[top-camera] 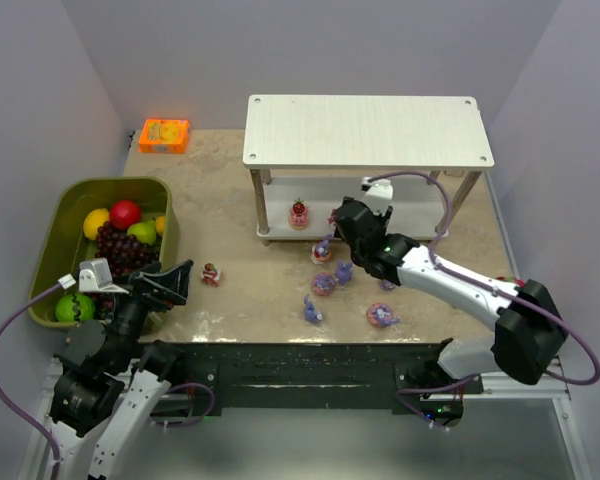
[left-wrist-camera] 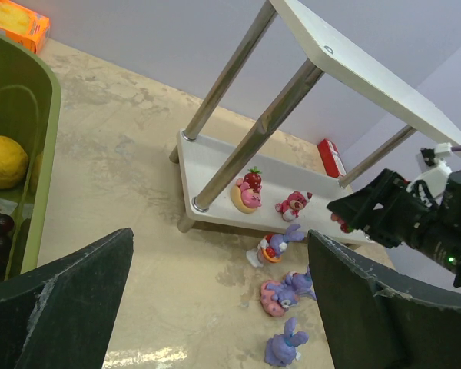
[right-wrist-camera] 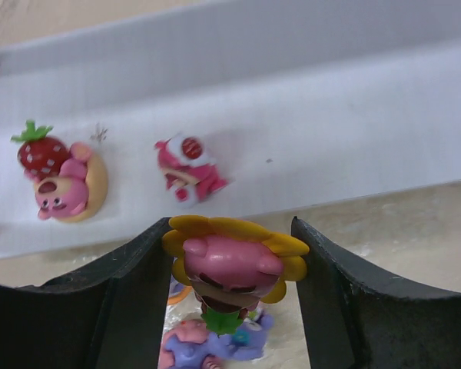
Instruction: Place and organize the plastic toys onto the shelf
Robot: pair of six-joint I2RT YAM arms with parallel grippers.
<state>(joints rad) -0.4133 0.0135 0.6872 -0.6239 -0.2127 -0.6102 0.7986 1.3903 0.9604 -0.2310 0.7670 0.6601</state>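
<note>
Bin: at your far left, the olive-green bin [top-camera: 52, 250] holds fruit [top-camera: 120, 240], with a lemon, a red apple and dark grapes among it.
Orange box: the orange box [top-camera: 164, 135] lies flat on the table [top-camera: 230, 190], in the back-left corner behind the bin.
Left gripper: your left gripper [top-camera: 170, 282] hovers at the bin's near right corner. Its fingers [left-wrist-camera: 61, 307] are spread wide with nothing between them.
Red figure: one small red figure [top-camera: 211, 273] stands alone on the table, between the bin and the shelf.
Shelf: the shelf [top-camera: 365, 130] stands at the back, right of centre.
Lower board: the lower board [right-wrist-camera: 330, 131] carries two toys. You find a strawberry-topped figure [right-wrist-camera: 58, 181] near its left end and a pink-red figure [right-wrist-camera: 188, 171] just right of it, the two not touching.
Right gripper: your right gripper [top-camera: 335, 222] is clamped on a yellow-petalled pink figure [right-wrist-camera: 232, 265], held just in front of the lower board's front edge and off the table.
Bunnies: the purple bunnies [top-camera: 323, 284] are scattered on the table in front of the shelf, mostly below and left of that gripper. Some sit on pink bases.
</note>
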